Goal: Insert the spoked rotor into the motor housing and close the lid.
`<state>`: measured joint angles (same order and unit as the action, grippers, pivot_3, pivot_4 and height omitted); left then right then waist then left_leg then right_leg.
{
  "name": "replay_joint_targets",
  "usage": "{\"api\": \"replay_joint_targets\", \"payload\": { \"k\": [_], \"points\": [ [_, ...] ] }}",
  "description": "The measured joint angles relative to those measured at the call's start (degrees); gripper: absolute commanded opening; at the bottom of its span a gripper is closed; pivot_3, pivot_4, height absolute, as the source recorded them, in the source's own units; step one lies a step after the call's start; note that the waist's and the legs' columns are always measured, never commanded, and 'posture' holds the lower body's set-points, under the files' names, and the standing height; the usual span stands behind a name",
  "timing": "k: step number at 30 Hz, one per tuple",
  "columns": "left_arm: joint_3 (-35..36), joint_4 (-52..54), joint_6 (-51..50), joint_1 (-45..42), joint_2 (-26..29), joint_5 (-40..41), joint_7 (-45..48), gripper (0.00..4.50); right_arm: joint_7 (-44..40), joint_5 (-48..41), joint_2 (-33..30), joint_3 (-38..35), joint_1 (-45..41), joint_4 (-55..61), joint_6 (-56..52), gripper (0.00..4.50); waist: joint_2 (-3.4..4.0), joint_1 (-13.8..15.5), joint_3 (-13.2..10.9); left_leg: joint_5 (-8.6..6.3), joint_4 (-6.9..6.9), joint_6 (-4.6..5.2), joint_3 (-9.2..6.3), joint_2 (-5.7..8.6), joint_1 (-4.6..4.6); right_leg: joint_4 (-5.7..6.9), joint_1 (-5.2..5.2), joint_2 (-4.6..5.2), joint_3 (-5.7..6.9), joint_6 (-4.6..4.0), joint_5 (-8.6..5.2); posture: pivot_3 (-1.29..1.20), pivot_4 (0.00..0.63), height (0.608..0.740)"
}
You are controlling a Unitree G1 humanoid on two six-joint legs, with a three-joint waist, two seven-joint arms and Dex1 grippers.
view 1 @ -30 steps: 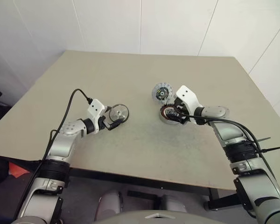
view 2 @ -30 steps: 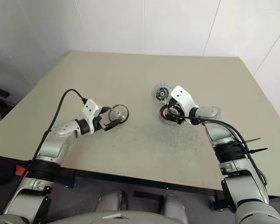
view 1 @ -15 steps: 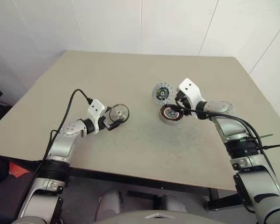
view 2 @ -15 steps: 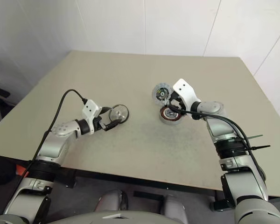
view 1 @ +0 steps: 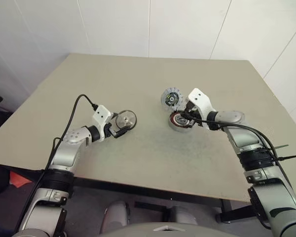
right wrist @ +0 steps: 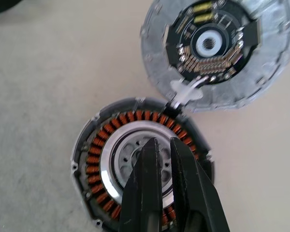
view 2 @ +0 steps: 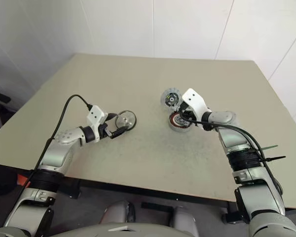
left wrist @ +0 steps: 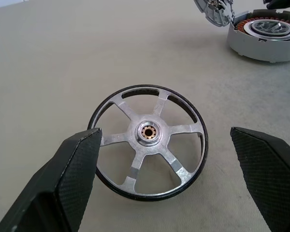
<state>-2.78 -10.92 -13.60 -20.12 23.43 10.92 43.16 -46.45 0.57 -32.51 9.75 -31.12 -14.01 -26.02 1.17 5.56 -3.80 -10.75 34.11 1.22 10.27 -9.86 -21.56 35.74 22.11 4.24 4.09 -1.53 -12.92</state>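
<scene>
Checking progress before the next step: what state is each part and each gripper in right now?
spoked rotor: flat on the table, spokes up, between the open fingers, not gripped.
motor housing: open, copper windings exposed; a silver disc sits in its centre.
lid: off, beside the housing, touching its rim, circuit side showing.
left gripper: open around the rotor.
right gripper: shut, empty, over the housing's centre.
</scene>
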Motion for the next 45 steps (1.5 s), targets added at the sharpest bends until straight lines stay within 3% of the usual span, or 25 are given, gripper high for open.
{"api": "replay_joint_targets", "payload": {
  "k": [15,22,25,31,38,45],
  "points": [
    [0.01,-0.44,0.11,0.08,-0.01,-0.39,-0.2,4.5,1.04,0.2,-0.09,-0.2,-0.78,0.07,0.74,0.39,0.0,-0.02,0.01,0.0,0.02,0.0,0.0,-0.01,0.04,0.01,-0.03,0.0,0.01,0.0,0.0,0.0,0.0,0.74],
    [0.02,-0.75,0.12,0.09,-0.17,-0.48,-0.26,4.5,-10.27,0.55,-9.59,0.87,-2.71,1.72,12.81,0.39,-0.01,0.2,0.0,-0.05,0.07,0.09,0.0,0.0,0.01,0.0,-0.06,0.01,0.01,0.0,0.0,0.0,0.0,0.74],
    [-0.01,-1.73,0.53,-0.18,-0.66,-0.61,-0.27,4.5,-17.69,1.27,-12.88,3.26,-7.23,-0.52,18.83,0.97,0.0,-0.17,0.0,-0.04,0.1,0.07,0.01,-0.04,0.03,0.03,-0.04,0.01,0.02,0.0,0.0,0.0,0.0,0.74],
    [-0.05,-2.95,1.48,-0.69,-1.34,-0.78,-0.33,4.5,-24.97,6.11,-13.5,8.01,-17.98,-12.61,30.25,2.94,-0.01,-0.09,0.0,-0.03,0.17,0.07,0.0,-0.05,0.02,0.05,-0.05,0.01,0.06,-0.01,0.01,0.0,0.0,0.74],
    [-0.02,-3.18,2.09,-0.56,-2.34,-0.8,-1.27,4.5,-32.95,11.56,-9.53,16.05,-20.81,-22.43,42.25,2.94,-0.01,0.09,0.0,-0.14,0.33,0.29,-0.04,-0.06,-0.4,0.09,0.18,0.02,0.16,-0.07,0.04,0.0,0.0,0.74],
    [0.16,-2.13,2.09,1.2,-2.38,-0.8,-2.33,4.5,-34.89,15.55,-7.85,18.5,-25.05,-30.65,51.13,2.94,-0.01,-0.11,0.0,-0.39,0.91,0.65,-0.02,-0.12,-0.67,0.29,0.28,0.07,0.16,-0.14,0.08,0.0,0.0,0.74]
  ]
}}
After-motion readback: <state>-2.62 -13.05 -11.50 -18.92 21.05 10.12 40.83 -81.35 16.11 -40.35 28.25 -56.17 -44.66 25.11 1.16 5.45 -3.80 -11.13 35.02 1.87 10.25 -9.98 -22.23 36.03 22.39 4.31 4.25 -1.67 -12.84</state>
